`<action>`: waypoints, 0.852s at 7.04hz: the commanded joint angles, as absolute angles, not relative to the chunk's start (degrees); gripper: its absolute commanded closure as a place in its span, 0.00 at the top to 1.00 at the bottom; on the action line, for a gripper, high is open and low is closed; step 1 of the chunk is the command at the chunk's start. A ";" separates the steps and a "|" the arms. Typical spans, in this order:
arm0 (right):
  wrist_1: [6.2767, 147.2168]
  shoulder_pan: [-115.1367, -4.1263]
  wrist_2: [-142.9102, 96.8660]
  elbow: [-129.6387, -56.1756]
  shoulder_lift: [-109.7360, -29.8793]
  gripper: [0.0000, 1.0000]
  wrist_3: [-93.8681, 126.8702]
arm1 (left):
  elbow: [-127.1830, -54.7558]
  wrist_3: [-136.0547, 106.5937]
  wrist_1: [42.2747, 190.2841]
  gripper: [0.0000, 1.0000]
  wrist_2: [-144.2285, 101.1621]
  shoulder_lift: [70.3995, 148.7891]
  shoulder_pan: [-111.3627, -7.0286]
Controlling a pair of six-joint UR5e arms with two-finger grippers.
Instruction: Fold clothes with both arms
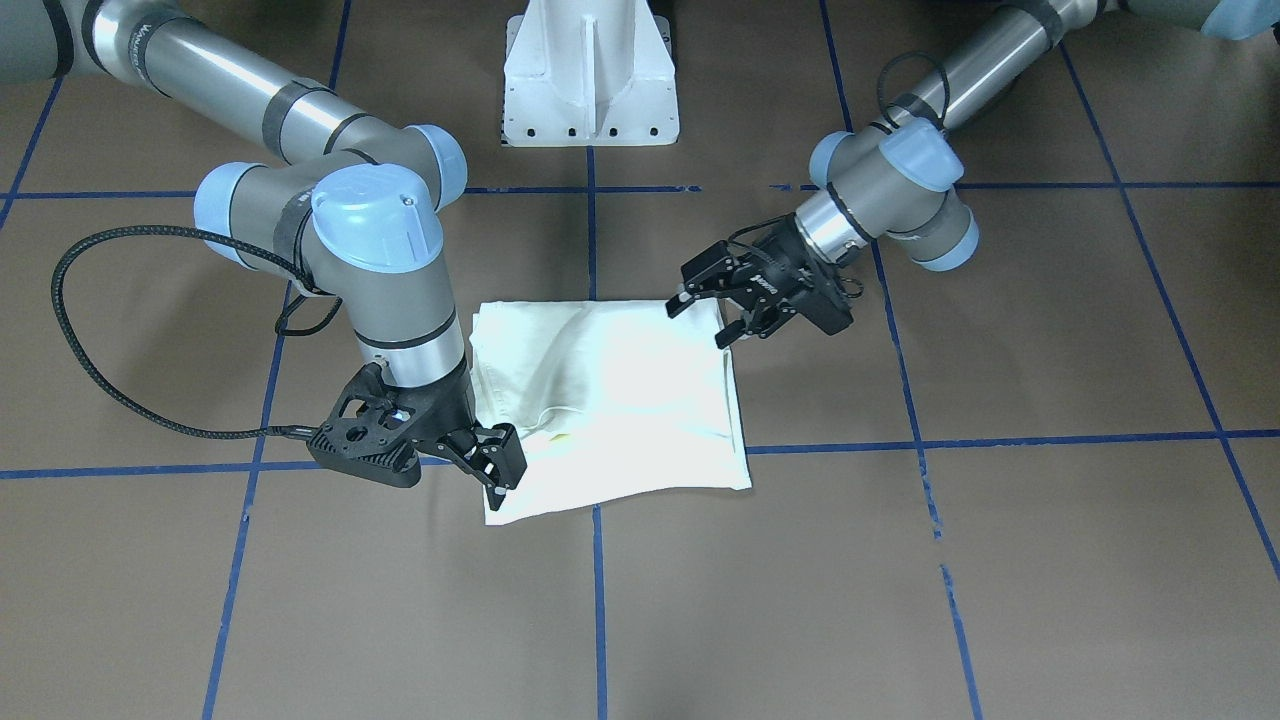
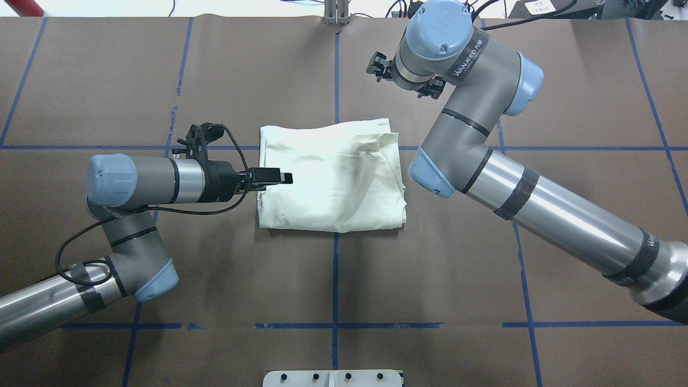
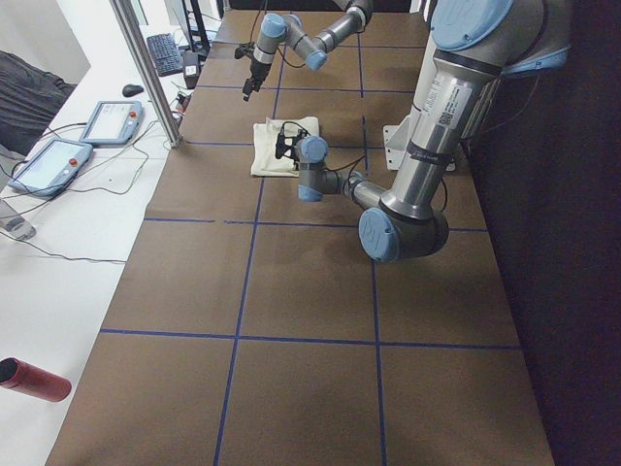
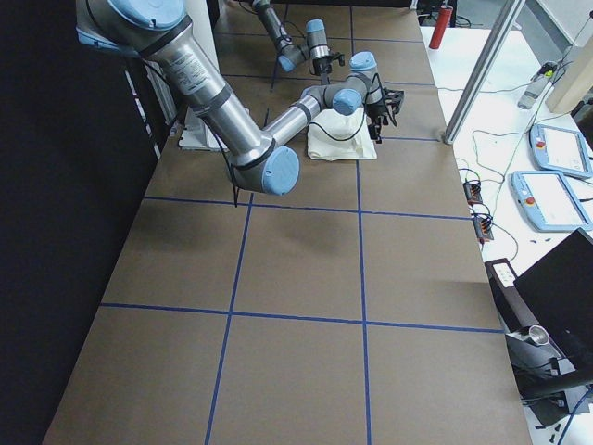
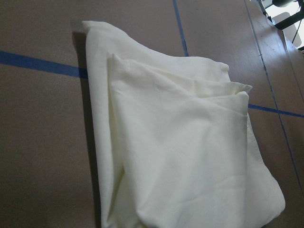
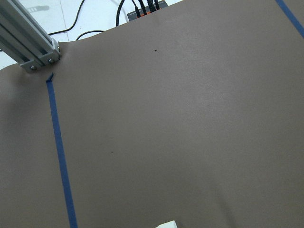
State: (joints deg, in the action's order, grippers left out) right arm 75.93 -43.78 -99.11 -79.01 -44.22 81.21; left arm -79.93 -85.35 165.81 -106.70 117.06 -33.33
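- Hovering where, left gripper?
- It's hanging over the left edge of the shirt, fingers apart, empty. Shirt's lying at table centre, long axis left-right. Right gripper is sitting at its far right corner; it's open.

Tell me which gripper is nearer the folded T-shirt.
Left. The left gripper sits low at the T-shirt's left edge, its fingertips over the cloth. The right gripper hangs higher, by the far right corner, clear of the cloth.

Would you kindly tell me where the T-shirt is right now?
In the overhead view, the T-shirt lies folded mid-table over the crossing blue tape lines, with the left gripper at its left edge.
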 commanded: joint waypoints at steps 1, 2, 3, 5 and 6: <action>75.94 -43.94 -99.14 -79.01 -44.30 1.00 81.12 | -80.33 -87.45 164.18 1.00 -106.26 118.48 -33.22; 75.94 -43.95 -99.14 -79.01 -44.30 1.00 81.21 | -80.25 -87.45 164.18 1.00 -106.26 117.87 -33.14; 75.94 -43.95 -99.14 -79.01 -44.21 1.00 81.21 | -80.07 -87.36 164.18 1.00 -106.09 117.51 -32.70; 75.94 -43.95 -99.14 -79.01 -44.38 1.00 81.21 | -79.54 -87.19 164.18 1.00 -105.91 116.37 -30.86; 75.85 -43.95 -99.14 -79.01 -44.38 1.00 81.21 | -79.28 -87.19 164.18 1.00 -104.95 116.28 -29.98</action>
State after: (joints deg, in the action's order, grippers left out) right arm 75.92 -43.94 -99.14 -79.01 -44.36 81.21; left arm -79.60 -87.23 164.18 -105.74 116.65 -31.15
